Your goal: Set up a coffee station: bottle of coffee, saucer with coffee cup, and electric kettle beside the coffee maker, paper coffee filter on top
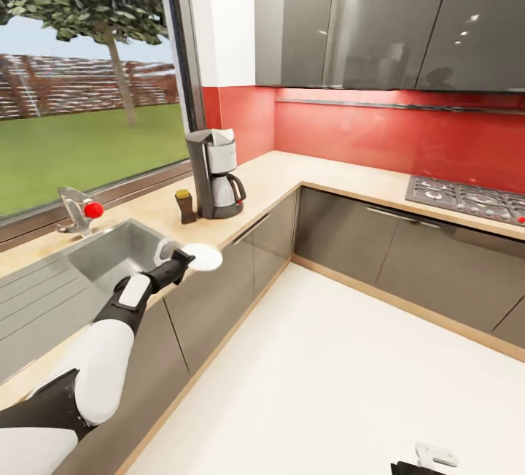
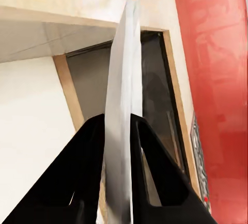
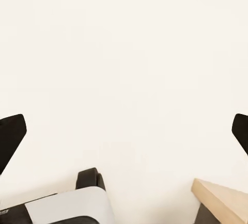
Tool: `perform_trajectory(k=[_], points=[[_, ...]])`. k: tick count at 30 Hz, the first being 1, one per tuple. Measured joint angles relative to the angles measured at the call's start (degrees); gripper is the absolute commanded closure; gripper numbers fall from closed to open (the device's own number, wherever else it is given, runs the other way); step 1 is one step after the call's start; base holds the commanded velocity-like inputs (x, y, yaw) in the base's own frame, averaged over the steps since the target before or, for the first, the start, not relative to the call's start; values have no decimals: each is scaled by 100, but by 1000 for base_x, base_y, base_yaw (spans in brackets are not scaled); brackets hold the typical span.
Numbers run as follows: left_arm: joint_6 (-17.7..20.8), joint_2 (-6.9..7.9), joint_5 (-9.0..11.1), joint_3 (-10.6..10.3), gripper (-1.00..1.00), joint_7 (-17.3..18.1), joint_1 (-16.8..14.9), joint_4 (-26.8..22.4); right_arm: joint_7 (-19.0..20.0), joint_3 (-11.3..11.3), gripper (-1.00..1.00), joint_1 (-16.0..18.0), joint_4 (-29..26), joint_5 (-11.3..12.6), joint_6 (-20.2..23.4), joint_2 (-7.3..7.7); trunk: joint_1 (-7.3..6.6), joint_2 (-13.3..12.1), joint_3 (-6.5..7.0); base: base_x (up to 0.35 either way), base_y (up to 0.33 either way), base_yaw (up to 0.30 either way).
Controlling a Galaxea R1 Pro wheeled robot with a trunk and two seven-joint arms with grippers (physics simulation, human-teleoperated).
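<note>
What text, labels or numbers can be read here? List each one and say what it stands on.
None can be read.
The bottle of coffee beside the coffee maker: any label is too small to read.
The saucer held in the left gripper: plain white, no markings.
</note>
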State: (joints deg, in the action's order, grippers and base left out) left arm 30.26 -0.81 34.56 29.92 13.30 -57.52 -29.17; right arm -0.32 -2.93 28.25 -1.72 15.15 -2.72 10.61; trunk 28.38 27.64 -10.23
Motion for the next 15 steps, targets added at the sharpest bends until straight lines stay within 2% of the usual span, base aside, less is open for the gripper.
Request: perform_trajectory(k=[2, 8, 12, 15], points=[[62, 0, -62, 0, 100, 12, 66, 4, 0, 0, -100, 1, 0, 1, 0, 1, -1, 0, 0, 279, 0, 0], [191, -21, -81, -7, 100, 35, 263, 4, 0, 0, -100, 0, 0, 2, 0, 13, -2, 0, 0, 322, -6, 0], [191, -21, -82, -9, 100, 37, 394, 5, -4, 0, -100, 0, 1, 3, -1, 35, -2, 0, 0, 302, -91, 4], [192, -19, -82, -9, 100, 37, 494, 4, -7, 0, -100, 1, 2, 3, -2, 37, -1, 0, 0, 221, -135, 159]])
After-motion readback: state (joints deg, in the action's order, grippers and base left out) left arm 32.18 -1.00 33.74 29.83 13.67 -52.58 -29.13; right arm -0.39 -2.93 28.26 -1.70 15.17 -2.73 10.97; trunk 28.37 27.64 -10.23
